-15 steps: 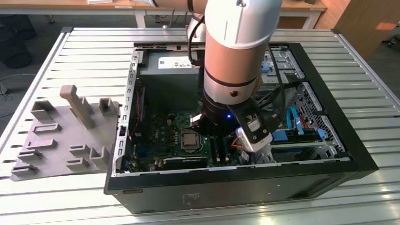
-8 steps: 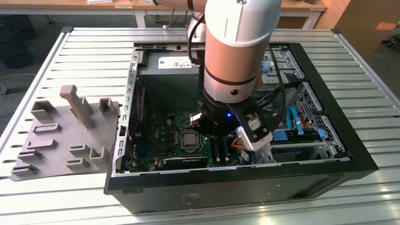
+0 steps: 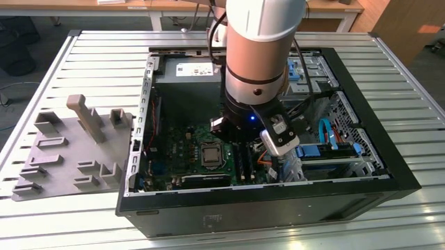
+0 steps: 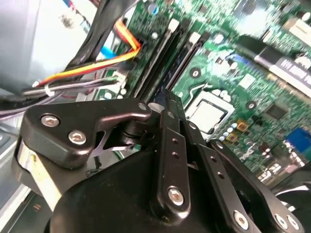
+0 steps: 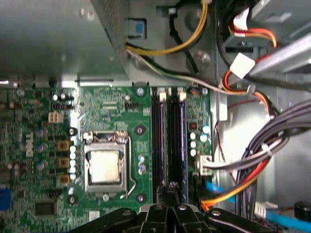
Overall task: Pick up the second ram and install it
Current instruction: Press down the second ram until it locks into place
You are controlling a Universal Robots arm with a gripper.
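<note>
The gripper [image 5: 171, 190] hangs low inside the case [image 3: 389, 179], fingers drawn together directly over the slots [image 5: 167, 141], apparently to press there. The ram [image 5: 182, 141] seems seated in the slot nearer the cables [image 5: 272, 145], though I cannot confirm it.

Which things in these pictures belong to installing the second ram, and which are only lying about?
Belong to the job:
- hand, low over the board
- long black memory slots
- green motherboard
- the ram itself: I cannot make it out

Just lying about:
- grey holder blocks, beside the case
- processor socket
- cable bundle
</note>
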